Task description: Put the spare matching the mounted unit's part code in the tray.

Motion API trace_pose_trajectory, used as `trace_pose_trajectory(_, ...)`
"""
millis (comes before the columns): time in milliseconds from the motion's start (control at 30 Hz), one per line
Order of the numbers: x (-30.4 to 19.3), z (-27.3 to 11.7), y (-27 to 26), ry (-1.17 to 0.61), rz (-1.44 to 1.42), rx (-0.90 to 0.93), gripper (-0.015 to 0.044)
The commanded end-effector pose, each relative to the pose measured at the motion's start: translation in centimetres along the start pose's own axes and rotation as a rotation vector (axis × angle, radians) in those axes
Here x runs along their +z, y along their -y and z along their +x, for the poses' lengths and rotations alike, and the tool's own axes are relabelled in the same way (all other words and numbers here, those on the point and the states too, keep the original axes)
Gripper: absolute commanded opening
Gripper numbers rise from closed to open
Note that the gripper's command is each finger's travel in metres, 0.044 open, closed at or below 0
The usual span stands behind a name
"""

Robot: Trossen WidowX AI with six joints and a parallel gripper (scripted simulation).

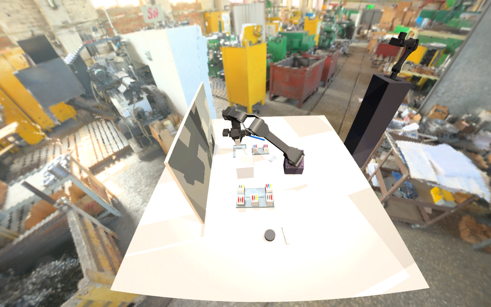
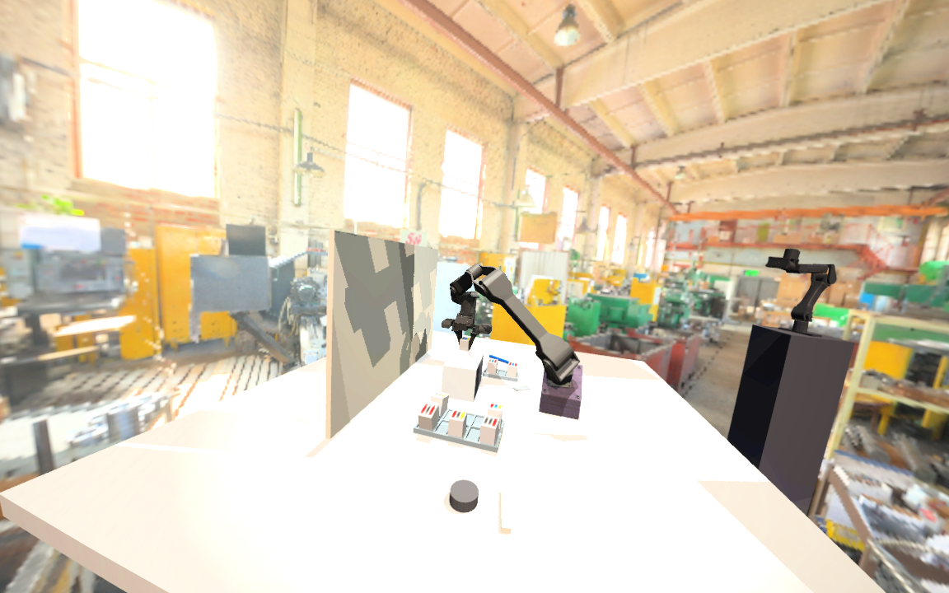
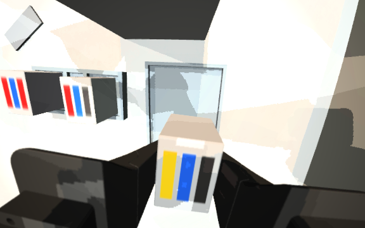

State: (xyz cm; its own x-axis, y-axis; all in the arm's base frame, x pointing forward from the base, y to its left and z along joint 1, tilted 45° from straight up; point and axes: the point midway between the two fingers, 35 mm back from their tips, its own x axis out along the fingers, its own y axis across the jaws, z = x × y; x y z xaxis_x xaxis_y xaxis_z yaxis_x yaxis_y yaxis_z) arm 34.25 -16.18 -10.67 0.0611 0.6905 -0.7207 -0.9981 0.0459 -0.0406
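My gripper (image 1: 238,140) (image 2: 465,341) (image 3: 187,146) is shut on a small white block (image 1: 237,142) (image 2: 465,344) (image 3: 187,177), whose face shows yellow, blue and black stripes. The block hangs upright at the far edge of the pale grey tray (image 1: 234,152) (image 3: 170,95) and hides part of it in the wrist view. The tray floor that shows is bare. A white box (image 1: 244,173) (image 2: 460,377) with a dark side (image 3: 170,19) stands on the tray's other side. I cannot tell whether it is the mounted unit; no code shows on it.
A small rack (image 1: 260,153) (image 2: 500,376) beside the tray holds two striped blocks. A larger rack (image 1: 255,207) (image 2: 455,440) holds several. A tall panel (image 1: 190,156) (image 2: 375,324) stands at the left. A blue rod (image 1: 256,138), a grey tile (image 1: 272,158) (image 3: 24,28) and a dark puck (image 1: 270,234) (image 2: 463,494) lie about.
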Motion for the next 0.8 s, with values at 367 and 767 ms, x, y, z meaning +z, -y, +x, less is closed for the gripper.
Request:
trace_pose_trajectory(367, 0.1, 1.3, -0.1, 0.005, 0.007, -0.004, 0.0)
trace_pose_trajectory(767, 0.2, 2.3, -0.2, 0.006, 0.007, -0.004, 0.0)
